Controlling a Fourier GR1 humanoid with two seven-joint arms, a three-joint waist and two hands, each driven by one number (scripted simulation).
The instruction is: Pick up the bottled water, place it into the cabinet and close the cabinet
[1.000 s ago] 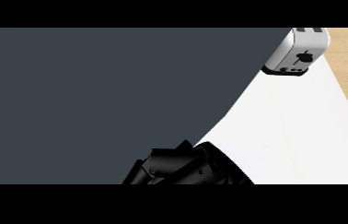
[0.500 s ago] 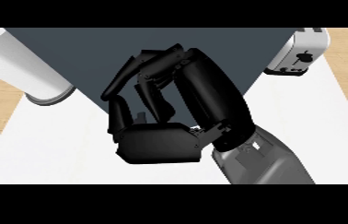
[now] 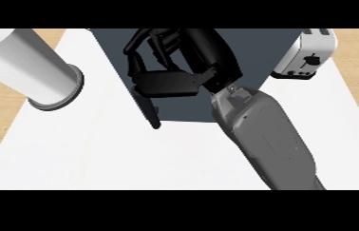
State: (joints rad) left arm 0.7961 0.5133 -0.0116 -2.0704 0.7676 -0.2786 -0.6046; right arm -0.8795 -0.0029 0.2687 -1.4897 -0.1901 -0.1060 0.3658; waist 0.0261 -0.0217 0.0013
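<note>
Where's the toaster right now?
In the head view, the toaster stands at the upper right on the white counter, beside the dark cabinet, right of the right hand.

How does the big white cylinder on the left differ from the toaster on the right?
The cylinder is plain white and round, with a grey rim at its end; the toaster is boxy and silvery, with black trim. The cylinder looks much larger than the toaster. It stands upright at the view's left edge; the toaster sits at the right. Both are on the white counter.
</note>
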